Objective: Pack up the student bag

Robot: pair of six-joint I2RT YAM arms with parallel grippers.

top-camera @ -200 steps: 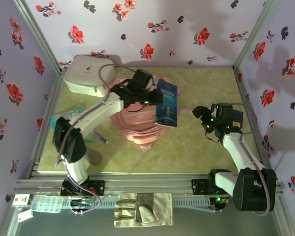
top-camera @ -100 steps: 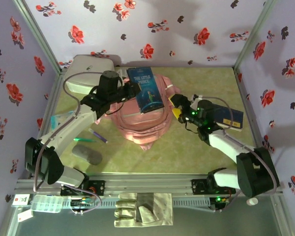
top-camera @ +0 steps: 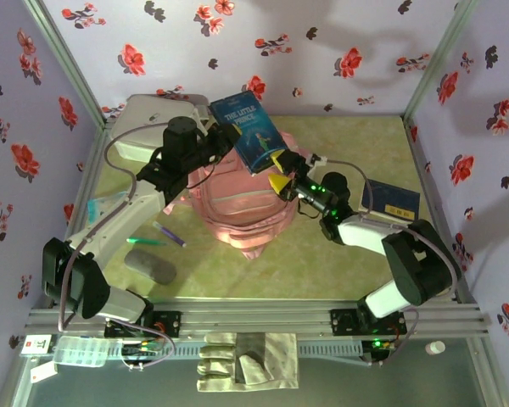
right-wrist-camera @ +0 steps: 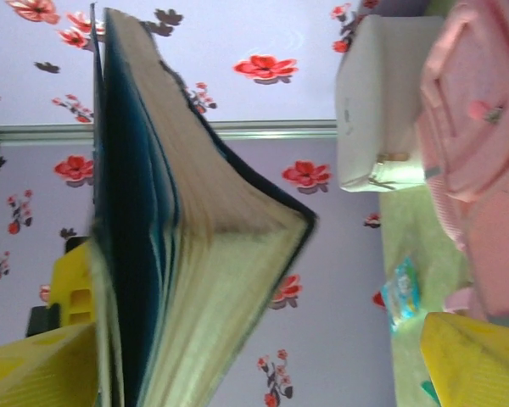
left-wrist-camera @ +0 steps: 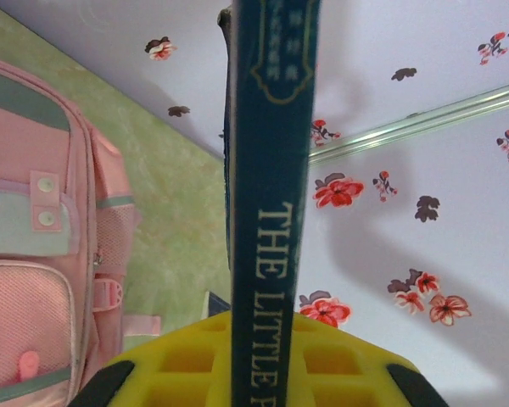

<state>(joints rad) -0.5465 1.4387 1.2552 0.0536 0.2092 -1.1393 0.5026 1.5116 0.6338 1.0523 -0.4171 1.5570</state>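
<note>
— what do we see nearest us?
— on the rail by our arm bases lie a pale work glove [top-camera: 246,362] and, off to the left, a clear plastic box [top-camera: 76,351]. beyond them, on the green table [top-camera: 339,263], left of the middle, we find a grey oblong [top-camera: 150,267], a green pen [top-camera: 140,242] and a purple pen [top-camera: 170,234].
— and the student bag?
— the student bag [top-camera: 237,208] lies flat at the table's middle, pockets up, between our two arms.
— our grippers?
— over the bag's far end our left gripper [top-camera: 225,146] holds a blue book [top-camera: 250,131] up off the bag. its yellow pads [left-wrist-camera: 178,369] are pressed on the book from both sides, spine toward the wrist. our right gripper [top-camera: 277,171] sits just beside the book's near right corner, its yellow fingers [right-wrist-camera: 479,356] spread wide. from that wrist the page edge stands between them, and we cannot tell whether either touches it.
— farther back?
— a second blue book [top-camera: 399,202] lies flat near the right edge. a white-grey zip case [top-camera: 148,123] sits in the far left corner, below the flowered wall [top-camera: 322,51].
</note>
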